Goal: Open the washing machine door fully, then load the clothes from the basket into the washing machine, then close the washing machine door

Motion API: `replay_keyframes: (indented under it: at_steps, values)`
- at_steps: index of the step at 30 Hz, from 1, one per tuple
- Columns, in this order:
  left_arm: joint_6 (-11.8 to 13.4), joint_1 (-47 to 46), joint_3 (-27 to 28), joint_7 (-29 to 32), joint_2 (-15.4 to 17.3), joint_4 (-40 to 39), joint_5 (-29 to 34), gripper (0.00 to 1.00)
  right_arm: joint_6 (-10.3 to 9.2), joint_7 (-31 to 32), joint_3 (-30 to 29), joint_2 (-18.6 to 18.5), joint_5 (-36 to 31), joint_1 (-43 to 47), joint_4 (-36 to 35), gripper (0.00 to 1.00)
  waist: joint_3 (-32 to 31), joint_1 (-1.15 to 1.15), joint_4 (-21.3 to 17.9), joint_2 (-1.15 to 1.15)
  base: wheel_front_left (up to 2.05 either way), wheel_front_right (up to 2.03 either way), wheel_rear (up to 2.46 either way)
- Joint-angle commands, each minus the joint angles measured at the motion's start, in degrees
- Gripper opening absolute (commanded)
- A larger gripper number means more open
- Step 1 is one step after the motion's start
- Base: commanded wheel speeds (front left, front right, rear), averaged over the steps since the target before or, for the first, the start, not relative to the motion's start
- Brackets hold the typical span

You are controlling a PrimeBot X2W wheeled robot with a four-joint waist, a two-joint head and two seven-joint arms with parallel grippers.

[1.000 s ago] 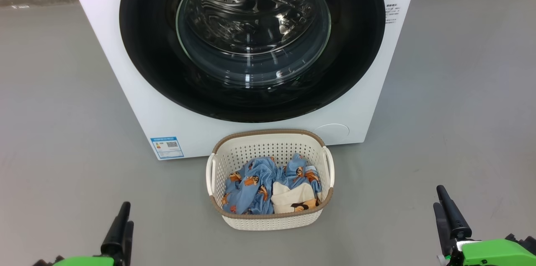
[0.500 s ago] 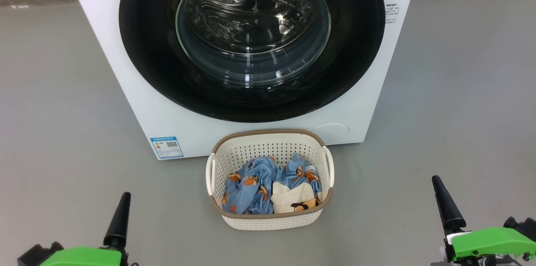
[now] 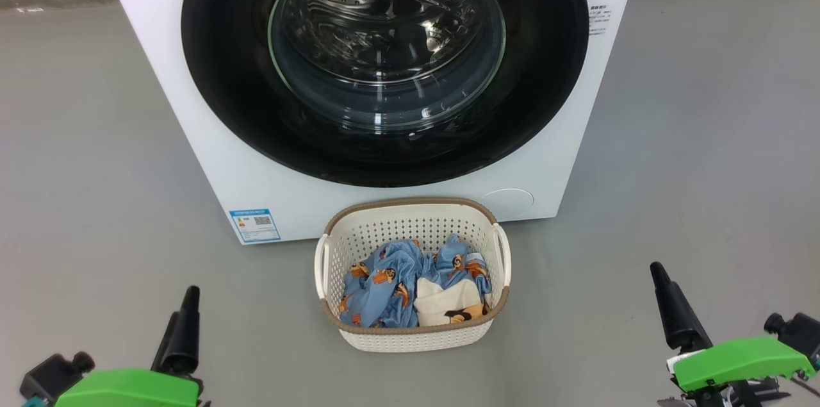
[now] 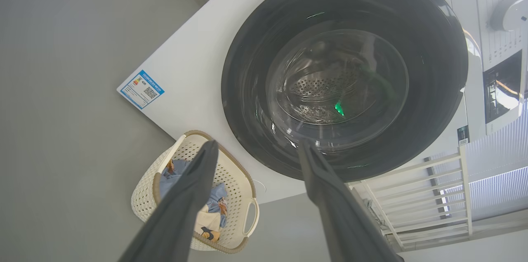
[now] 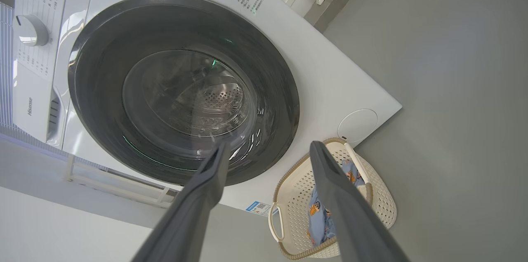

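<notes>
A: Item one, door (image 3: pixel 218 106). Condition?

B: Shut, flush in the front of the machine (image 3: pixel 154 61), upper centre of the head view. It has a wide glossy black rim and a bulging clear glass centre, and the drum (image 3: pixel 384 22) is seen through it. No handle can be made out on the rim.

A: Item two, clothes (image 3: pixel 384 285).

B: All are in the basket (image 3: pixel 410 340), lower centre, on the floor (image 3: pixel 96 170) just before the machine. They are crumpled light-blue pieces with orange-brown figures, plus one cream piece at the right. None are loaded.

A: Pincers?

B: Left pincer (image 4: pixel 258 145) has its fingers apart and empty. It sits at the lower left of the head view, well apart from the door and basket. Right pincer (image 5: pixel 270 144) also has its fingers apart and empty, at the lower right, touching nothing.

A: Progress entry?

B: By judgement, none of the three steps is done. Opening, loading and closing all remain, and opening the door comes first.
</notes>
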Motion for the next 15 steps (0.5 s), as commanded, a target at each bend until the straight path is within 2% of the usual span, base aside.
replay_keyframes:
  at_steps: [1,15]
  values:
    - [-0.1,-2.7,0.5,-0.7,1.6,-1.9,1.9,1.00,0.04,-0.7,0.9,-1.2,-2.2,-3.2,-1.4,1.00,0.0,0.00,0.0,0.00,0.00,0.00,0.00]
    - [-0.1,-2.9,-0.9,-2.9,2.9,-2.2,12.3,1.00,0.05,-2.9,1.7,-2.3,-14.4,-4.1,-0.7,1.00,0.1,0.00,-0.3,0.00,0.00,0.00,0.00]
